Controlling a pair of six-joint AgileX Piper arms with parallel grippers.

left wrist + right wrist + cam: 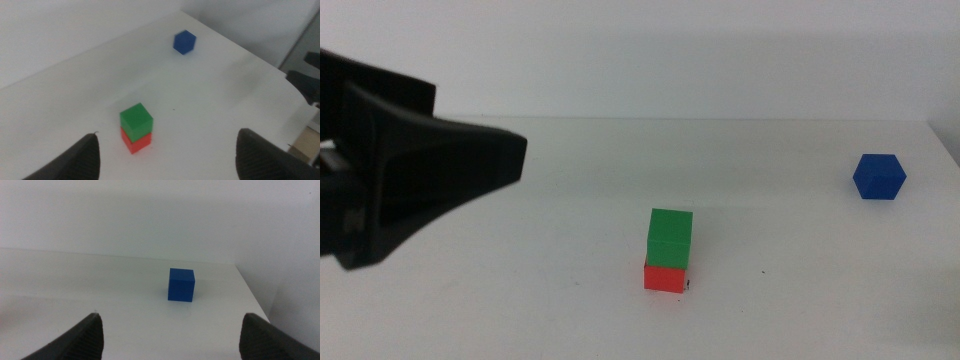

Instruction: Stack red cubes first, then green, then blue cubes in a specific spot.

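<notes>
Middle view is showing the green cube (pixel 670 237) sitting squarely on top of the red cube (pixel 666 276), the pair standing just below the centre of the white table (pixel 770 320). A tiny black mark (pixel 687 286) is lying against the red cube's lower right corner, and another small mark (pixel 762 272) is sitting a little way off at 3 o'clock from the stack. The blue cube (pixel 878 176) is resting alone, well apart from the stack, out at about 2 o'clock near the table's right edge.

The left gripper (pixel 415 185) is hanging large and dark at 9 o'clock of the stack, clear of it and touching no cube. In the left wrist view its jaws are standing wide apart with nothing between them, the stack (pixel 136 128) lying ahead.

The right gripper (pixel 170 335) is showing only in its own wrist view, jaws spread wide and empty, with the blue cube (pixel 181 284) sitting on the table ahead of it.
</notes>
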